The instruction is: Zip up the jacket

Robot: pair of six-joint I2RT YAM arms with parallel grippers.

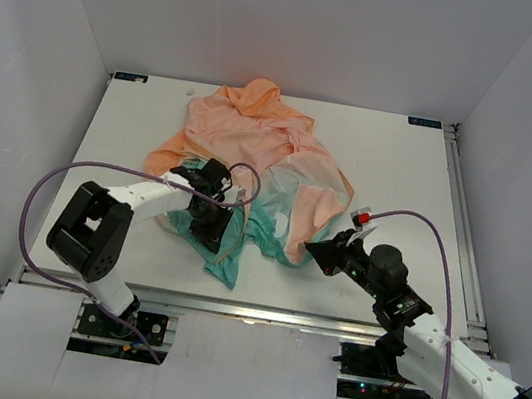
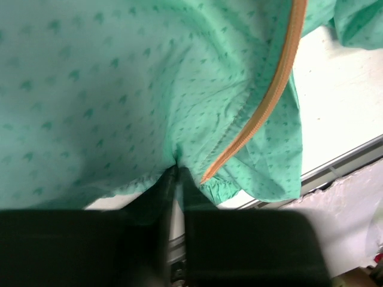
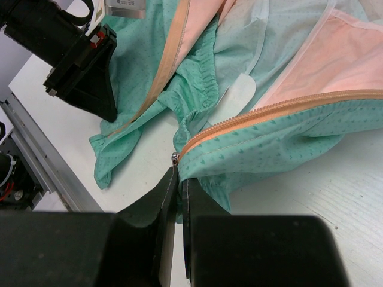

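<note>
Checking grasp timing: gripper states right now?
Left gripper: closed on the jacket, teal hem.
Right gripper: closed, pinching the jacket at its zipper end.

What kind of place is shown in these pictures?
Probably a robot test cell in a laboratory, not a home: plain white walls enclose a white table, the left arm and right arm are bolted at its near edge, and a jacket lies on it.

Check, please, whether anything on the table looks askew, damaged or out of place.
The jacket lies bunched and unzipped; its orange zipper halves run apart. The left claw and right claw each pinch a teal hem corner by a zipper end. Nothing looks torn or spilled.
</note>
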